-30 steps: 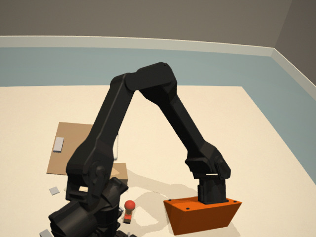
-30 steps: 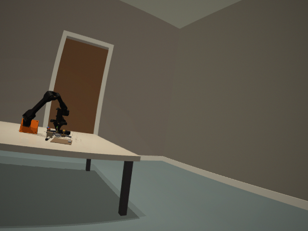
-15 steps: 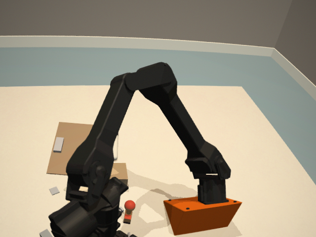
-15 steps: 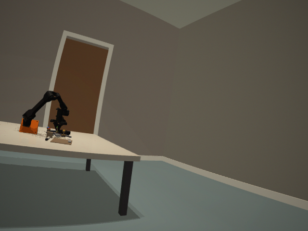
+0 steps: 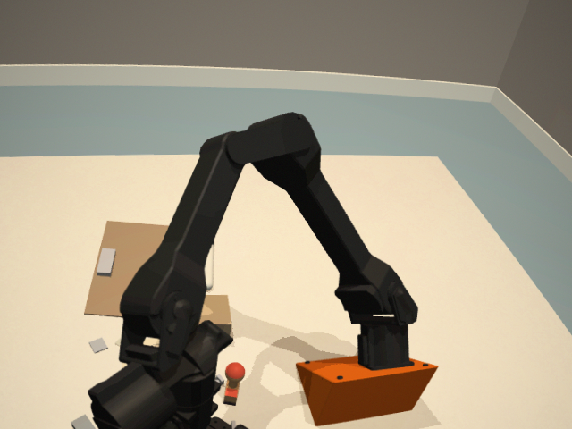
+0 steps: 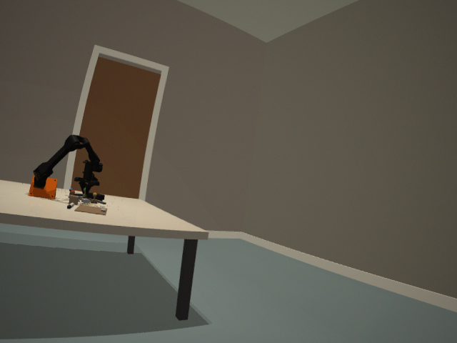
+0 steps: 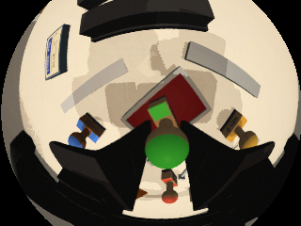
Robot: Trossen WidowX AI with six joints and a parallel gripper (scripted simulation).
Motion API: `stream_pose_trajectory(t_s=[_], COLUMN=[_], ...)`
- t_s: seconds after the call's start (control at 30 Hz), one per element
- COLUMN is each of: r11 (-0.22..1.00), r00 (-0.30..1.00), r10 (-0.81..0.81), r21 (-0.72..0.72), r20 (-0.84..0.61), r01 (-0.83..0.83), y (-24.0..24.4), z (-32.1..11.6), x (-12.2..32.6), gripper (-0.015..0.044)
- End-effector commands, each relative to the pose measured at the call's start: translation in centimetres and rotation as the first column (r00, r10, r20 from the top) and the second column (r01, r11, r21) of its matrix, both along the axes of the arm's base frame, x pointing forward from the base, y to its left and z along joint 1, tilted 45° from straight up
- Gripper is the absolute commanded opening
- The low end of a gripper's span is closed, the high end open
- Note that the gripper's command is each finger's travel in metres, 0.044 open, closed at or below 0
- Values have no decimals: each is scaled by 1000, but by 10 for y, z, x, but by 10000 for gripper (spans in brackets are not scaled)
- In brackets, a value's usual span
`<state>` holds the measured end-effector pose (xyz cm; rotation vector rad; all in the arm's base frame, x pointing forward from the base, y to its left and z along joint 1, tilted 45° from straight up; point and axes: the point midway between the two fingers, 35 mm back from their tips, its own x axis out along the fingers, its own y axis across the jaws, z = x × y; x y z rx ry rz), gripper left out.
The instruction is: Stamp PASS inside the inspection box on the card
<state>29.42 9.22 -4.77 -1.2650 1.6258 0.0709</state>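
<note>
My gripper (image 7: pixel 166 124) points down and is shut on the green-knobbed stamp (image 7: pixel 166 151), below its knob. The stamp's lettering cannot be read. Its base shows over the dark red ink pad (image 7: pixel 193 94) with a grey rim; whether they touch cannot be told. A small panel (image 7: pixel 56 52) with a cream and blue face stands at the upper left of the wrist view; whether it is the card is unclear, and no inspection box can be made out. In the top view the fingers and held stamp are hidden or out of frame.
A blue stamp (image 7: pixel 76 139), a yellow stamp (image 7: pixel 247 138) marked HOLD and a red stamp (image 5: pixel 235 371) (image 7: pixel 169 195) stand around the pad. Grey strips (image 7: pixel 226 68) lie beyond it. A brown board (image 5: pixel 133 244) bears a grey block (image 5: pixel 105 261); a tan block (image 5: pixel 219 308) is nearby.
</note>
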Motion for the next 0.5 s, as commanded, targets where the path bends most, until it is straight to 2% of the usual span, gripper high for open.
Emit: stream_pose_trajectory(t_s=[0.0,0.47], r11=[1000,1000], r00=[1000,1000], r10=[2,2], r21=[-4,-4], r20=[1,1], r01=[-2,-2], y=[-2,-1], z=[-1,1], x=[1,1], gripper=[0,0])
